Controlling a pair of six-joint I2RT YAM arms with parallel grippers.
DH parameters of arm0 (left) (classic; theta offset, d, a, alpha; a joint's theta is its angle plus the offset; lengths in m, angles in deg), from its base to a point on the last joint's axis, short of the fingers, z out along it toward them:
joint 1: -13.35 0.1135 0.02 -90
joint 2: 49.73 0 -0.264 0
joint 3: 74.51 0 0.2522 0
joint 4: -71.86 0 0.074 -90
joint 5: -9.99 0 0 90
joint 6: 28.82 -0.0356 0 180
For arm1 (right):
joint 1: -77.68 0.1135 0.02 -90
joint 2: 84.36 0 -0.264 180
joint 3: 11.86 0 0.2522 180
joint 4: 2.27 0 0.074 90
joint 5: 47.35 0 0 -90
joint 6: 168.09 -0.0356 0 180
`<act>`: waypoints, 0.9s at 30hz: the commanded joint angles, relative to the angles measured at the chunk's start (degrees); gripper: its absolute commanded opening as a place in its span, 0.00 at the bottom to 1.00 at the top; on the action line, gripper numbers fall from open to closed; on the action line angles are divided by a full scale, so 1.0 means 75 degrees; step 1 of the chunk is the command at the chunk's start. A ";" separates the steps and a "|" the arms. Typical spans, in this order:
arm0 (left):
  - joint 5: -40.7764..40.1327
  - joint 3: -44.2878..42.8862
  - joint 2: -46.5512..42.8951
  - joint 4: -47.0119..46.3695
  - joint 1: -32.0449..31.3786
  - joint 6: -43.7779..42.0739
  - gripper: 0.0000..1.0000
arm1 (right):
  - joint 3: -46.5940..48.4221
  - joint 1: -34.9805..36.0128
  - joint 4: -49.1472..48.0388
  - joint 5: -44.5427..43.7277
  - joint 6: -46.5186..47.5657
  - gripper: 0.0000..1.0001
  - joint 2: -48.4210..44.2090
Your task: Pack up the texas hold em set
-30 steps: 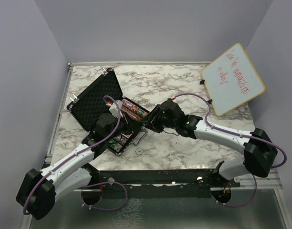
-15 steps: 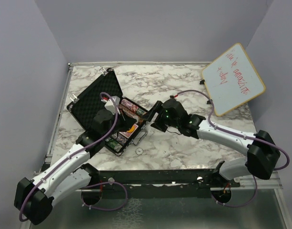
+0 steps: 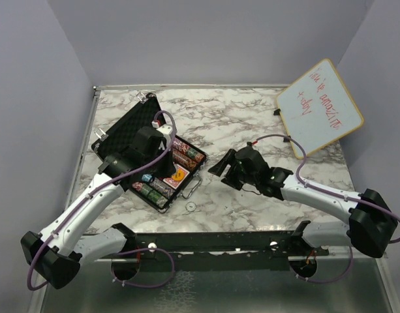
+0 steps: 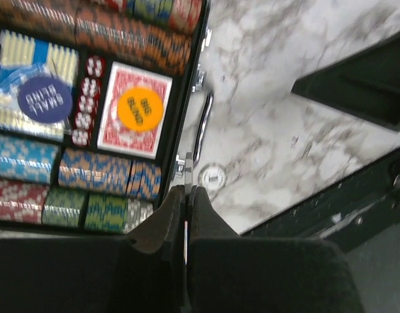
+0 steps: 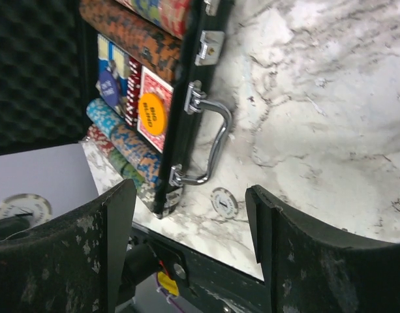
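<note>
A: Where's the case (image 4: 185, 85)?

B: On the left side of the table (image 3: 252, 124), open, with the lid (image 3: 124, 134) laid back, foam side up. That keeps the inside reachable from above.

A: What's in it?

B: Chips (image 4: 108, 173) lie on their sides in rows, I'd guess so they pack tight and can't topple. The red deck (image 4: 121, 142) sits in the middle with the orange button (image 4: 139, 109) on it. The blue button (image 4: 44, 99) rests on the blue deck (image 4: 59, 55), and the dice (image 4: 89, 98) fill the slot between the decks.

A: Anything left out?

B: One pale disc (image 5: 224, 203), flat on the table just beside the handle (image 5: 216, 140), near the front edge. I'd say it has to go in before the lid closes.

A: The grippers?

B: The left gripper (image 4: 185, 195) hangs above the case, fingers pressed together, and I make out another pale disc edge-on between them. The right gripper (image 5: 188, 189) is over the table to the right of the case, fingers spread wide. In its own camera the disc on the table shows between them. That looks like a line-up for a pick, though it touches nothing.

A: Will the disc be hard to lift?

B: Likely. It's thin and flat on a smooth top, so the pads may slide over it.

A: And the surface?

B: White marble pattern with grey veins, a metal rail (image 3: 79, 163) along the edge and a dark frame (image 3: 219, 241) below the front.

A: The room?

B: Plain lilac-grey walls (image 3: 206, 39) on three sides. A board (image 3: 320, 107) with red writing leans at the right rear, well apart from the case.
</note>
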 commanded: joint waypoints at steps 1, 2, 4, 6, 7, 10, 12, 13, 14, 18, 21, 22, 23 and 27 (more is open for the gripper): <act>0.0486 -0.0034 0.0303 0.2004 -0.0034 -0.0306 0.00 | -0.0341 -0.0007 -0.0250 0.0519 -0.0140 0.74 0.0209; 0.0387 0.0045 0.0337 0.2131 -0.0033 -0.0313 0.00 | -0.0408 -0.0006 -0.0330 0.0642 -0.0140 0.73 0.0281; 0.0177 0.0278 0.0353 0.2285 -0.0035 -0.0352 0.00 | -0.0579 -0.0006 -0.0621 0.0904 -0.0132 0.72 0.0414; 0.0119 0.0459 0.0346 0.2332 -0.0043 -0.0306 0.00 | -0.0802 -0.0006 -0.0913 0.1109 -0.0167 0.72 0.0515; 0.0161 0.0484 0.0338 0.2340 -0.0062 -0.0281 0.00 | -0.0895 -0.0006 -0.1006 0.1159 -0.0166 0.72 0.0556; 0.0019 0.0561 0.0418 0.2365 -0.0113 -0.0183 0.00 | -0.1095 -0.0012 -0.1421 0.1292 -0.0160 0.72 0.0701; -0.0108 0.0647 0.0604 0.2387 -0.0192 -0.0069 0.00 | -0.1180 -0.0006 -0.1609 0.1391 -0.0065 0.71 0.0834; -0.0080 0.0669 0.0725 0.2376 -0.0264 -0.0018 0.00 | -0.1202 -0.0006 -0.1707 0.1442 -0.0018 0.71 0.0920; -0.0084 0.0685 0.0856 0.2381 -0.0345 0.0020 0.00 | -0.1237 -0.0006 -0.1819 0.1504 0.0055 0.71 0.1005; -0.0523 0.0681 0.1350 0.2409 -0.0656 0.0224 0.00 | -0.1382 -0.0012 -0.2259 0.1775 0.0195 0.71 0.1288; -0.0840 0.0646 0.1690 0.2465 -0.0763 0.0304 0.00 | -0.1371 -0.0007 -0.2532 0.2003 0.0286 0.70 0.1358; -0.0908 0.0632 0.1799 0.2483 -0.0804 0.0327 0.00 | -0.1381 -0.0006 -0.2620 0.2062 0.0297 0.70 0.1359; -0.0983 0.0621 0.1876 0.2494 -0.0840 0.0371 0.00 | -0.1378 -0.0006 -0.2645 0.2093 0.0320 0.70 0.1362; -0.1106 0.0639 0.2083 0.2485 -0.0916 0.0464 0.00 | -0.1363 -0.0006 -0.2635 0.2158 0.0477 0.70 0.1374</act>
